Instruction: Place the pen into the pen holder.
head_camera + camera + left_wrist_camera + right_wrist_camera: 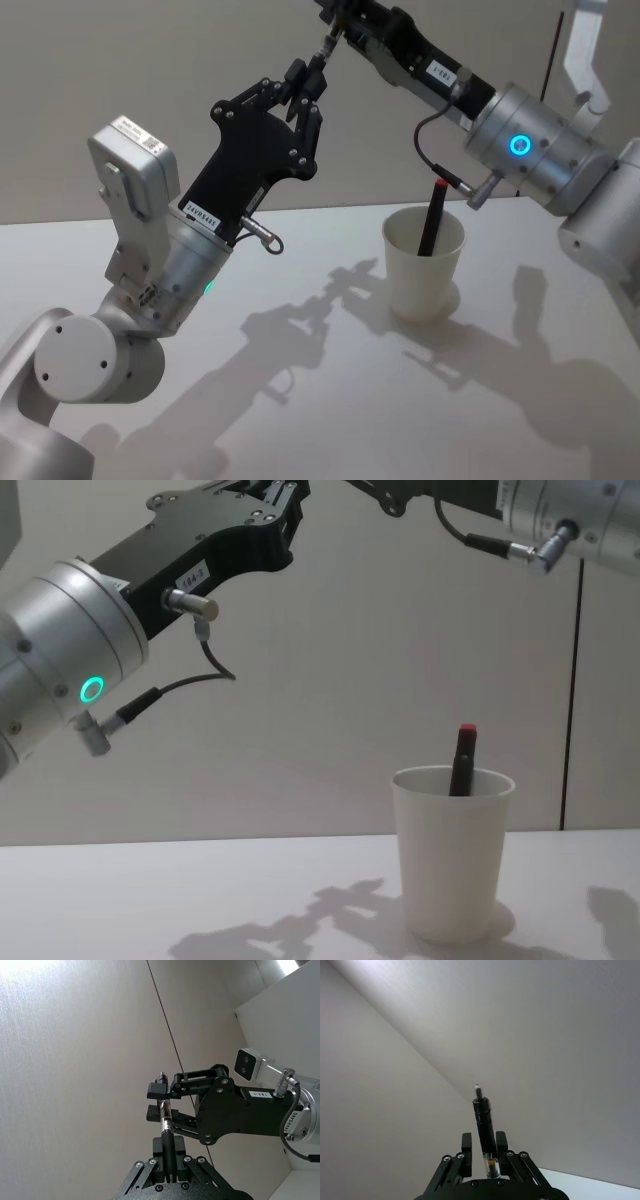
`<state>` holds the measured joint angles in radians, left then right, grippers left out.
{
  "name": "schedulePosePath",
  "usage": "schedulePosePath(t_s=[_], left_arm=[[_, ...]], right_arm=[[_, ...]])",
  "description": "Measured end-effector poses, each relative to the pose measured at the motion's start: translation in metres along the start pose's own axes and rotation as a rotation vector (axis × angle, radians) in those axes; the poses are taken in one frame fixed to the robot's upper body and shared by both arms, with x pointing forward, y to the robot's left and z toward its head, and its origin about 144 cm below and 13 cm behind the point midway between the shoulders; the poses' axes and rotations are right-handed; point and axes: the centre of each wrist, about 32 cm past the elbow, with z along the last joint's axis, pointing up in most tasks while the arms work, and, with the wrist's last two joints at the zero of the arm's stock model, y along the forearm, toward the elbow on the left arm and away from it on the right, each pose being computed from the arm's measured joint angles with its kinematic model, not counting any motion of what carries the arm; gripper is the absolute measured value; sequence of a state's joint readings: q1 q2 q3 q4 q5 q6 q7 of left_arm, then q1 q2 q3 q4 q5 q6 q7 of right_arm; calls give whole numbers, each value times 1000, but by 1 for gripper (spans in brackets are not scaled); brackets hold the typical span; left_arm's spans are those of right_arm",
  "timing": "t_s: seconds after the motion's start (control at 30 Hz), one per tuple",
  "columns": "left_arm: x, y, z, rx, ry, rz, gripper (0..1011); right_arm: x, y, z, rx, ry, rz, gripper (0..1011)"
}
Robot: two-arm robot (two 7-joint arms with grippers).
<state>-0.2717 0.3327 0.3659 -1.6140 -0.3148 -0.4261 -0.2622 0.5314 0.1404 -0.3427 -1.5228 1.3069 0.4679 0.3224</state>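
In the head view, both arms were raised above the table (300, 420), the left gripper (310, 85) clamped on a pen (327, 45) beside the right gripper (345, 15). The left wrist view showed the left gripper's fingers closed on that pen and the right gripper's still open around it. In the chest view, the pen holder (452, 855) stood upright, containing another red-capped pen (463, 760).

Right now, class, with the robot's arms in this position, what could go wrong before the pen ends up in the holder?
1. The pen is held high in the air by the left gripper, with the right gripper around it. A badly timed release would likely drop it onto the table.
2. The pen holder holds another pen, leaning. The new one might strike it or tip the holder.
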Motion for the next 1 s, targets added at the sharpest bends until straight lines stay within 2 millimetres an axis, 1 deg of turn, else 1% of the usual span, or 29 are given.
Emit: schedulePosePath(t_s=[0.17,0.2,0.7,0.8,0.83,0.9,0.97,1.0], left_arm=[[0,0,0,-1,0,-1,130],[0,0,0,-1,0,-1,130],[0,0,0,-1,0,-1,133],[0,0,0,1,0,0,169],[0,0,0,1,0,0,225],[0,0,0,1,0,0,262],[0,0,0,1,0,0,336],[0,0,0,1,0,0,347]], right_arm=[[0,0,0,0,-1,-1,166],[0,0,0,0,-1,-1,157],[0,0,0,1,-1,-1,153],[0,0,0,0,0,1,149],[0,0,0,0,0,1,149],[0,0,0,0,0,1,149],[0,0,0,0,0,1,149],[0,0,0,0,0,1,149]])
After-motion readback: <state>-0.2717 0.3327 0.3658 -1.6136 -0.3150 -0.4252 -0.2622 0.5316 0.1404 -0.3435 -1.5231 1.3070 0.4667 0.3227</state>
